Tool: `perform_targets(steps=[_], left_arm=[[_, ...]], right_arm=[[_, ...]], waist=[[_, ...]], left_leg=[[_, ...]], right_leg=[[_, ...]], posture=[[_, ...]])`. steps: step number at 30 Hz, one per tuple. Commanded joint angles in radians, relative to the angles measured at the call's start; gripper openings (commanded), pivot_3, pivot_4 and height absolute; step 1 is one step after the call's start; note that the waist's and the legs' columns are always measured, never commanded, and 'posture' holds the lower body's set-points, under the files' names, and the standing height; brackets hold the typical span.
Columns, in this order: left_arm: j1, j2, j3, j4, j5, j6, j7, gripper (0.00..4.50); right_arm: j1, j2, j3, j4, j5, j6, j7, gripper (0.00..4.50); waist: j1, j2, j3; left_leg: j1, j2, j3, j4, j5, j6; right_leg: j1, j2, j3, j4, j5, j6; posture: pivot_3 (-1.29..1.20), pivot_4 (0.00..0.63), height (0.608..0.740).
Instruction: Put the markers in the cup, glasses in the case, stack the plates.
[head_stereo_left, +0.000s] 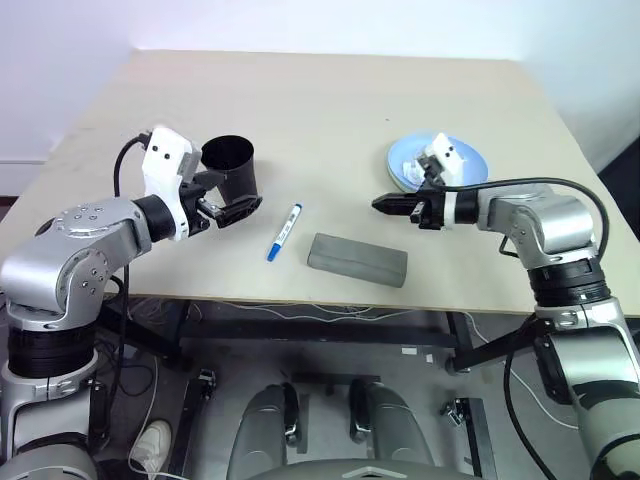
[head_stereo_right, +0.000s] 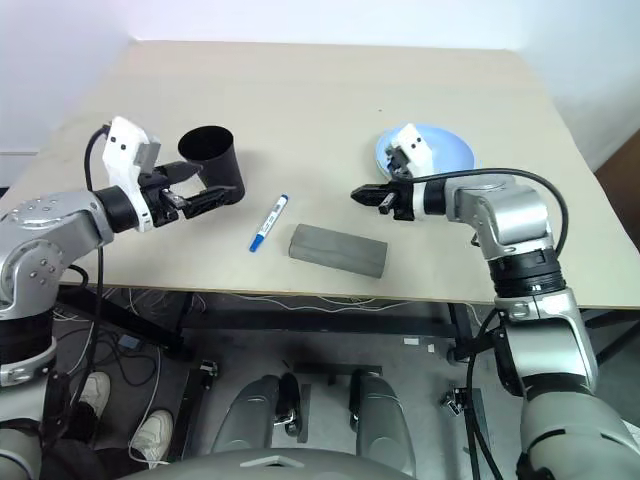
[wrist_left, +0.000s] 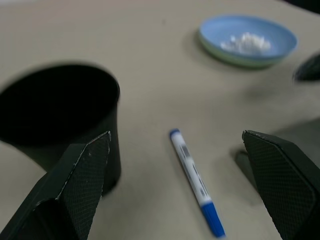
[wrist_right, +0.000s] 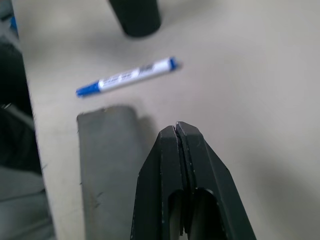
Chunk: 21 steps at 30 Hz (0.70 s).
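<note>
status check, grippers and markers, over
Left gripper open beside cup, empty. Right gripper shut, empty, over table. Blue marker lying between cup and closed case. Nothing blocking it.

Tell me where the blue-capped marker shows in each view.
Left eye: marker at centre, between cup and case.
Right eye: marker left of centre.
Left wrist: marker between the pincer fingers.
Right wrist: marker beyond the case.
Shared landmark: the cup.

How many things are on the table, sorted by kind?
Cup: 1
Marker, blue cap: 1
Grey case, shut: 1
Plates, blue stacked on green: 2
White tissue in the top plate: 1
Total: 6
</note>
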Motion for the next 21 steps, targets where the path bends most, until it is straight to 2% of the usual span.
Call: perform_targets(steps=[1,4,7,16,21], left_arm=[[-0.040,-0.009,0.003,-0.052,-0.033,0.111,0.051,4.42],[-0.060,-0.042,-0.015,-0.043,-0.024,0.156,0.091,4.42],[-0.086,-0.088,-0.063,0.000,0.026,0.173,0.151,4.50],[-0.190,-0.168,-0.210,0.180,0.174,0.123,0.215,4.50],[-0.227,-0.216,-0.229,0.241,0.192,0.119,0.190,4.50]], right_arm=[[0.005,-0.024,-0.077,-0.076,0.060,-0.041,0.043,0.00],[0.017,-0.036,-0.108,-0.108,0.086,-0.051,0.062,0.00],[0.014,-0.049,-0.147,-0.122,0.132,-0.015,0.067,0.51],[0.037,-0.071,-0.141,-0.169,0.124,0.004,0.011,3.47],[0.039,-0.064,-0.139,-0.162,0.120,0.011,-0.033,3.47]], waist=[[0.000,0.000,0.000],[0.000,0.000,0.000],[0.003,0.000,0.000],[0.000,0.000,0.000],[0.001,0.000,0.000]], left_leg=[[0.000,0.000,0.000,0.000,0.000,0.000],[0.001,0.000,0.000,0.000,0.000,0.000],[0.001,0.000,0.000,0.001,0.000,0.000],[0.001,0.000,0.000,0.000,0.000,0.000],[0.001,0.000,0.000,0.000,0.000,0.000]], right_leg=[[0.000,0.000,0.000,0.000,0.000,0.000],[0.001,0.000,0.000,0.000,0.000,0.000],[0.002,0.000,0.000,0.000,0.000,0.000],[0.001,-0.001,0.000,0.000,0.002,-0.003],[0.001,-0.001,0.000,0.000,0.002,-0.003]], posture=[[0.00,0.150,0.710],[0.00,0.150,0.710],[0.00,0.150,0.710],[0.00,0.150,0.710],[0.00,0.150,0.710]])
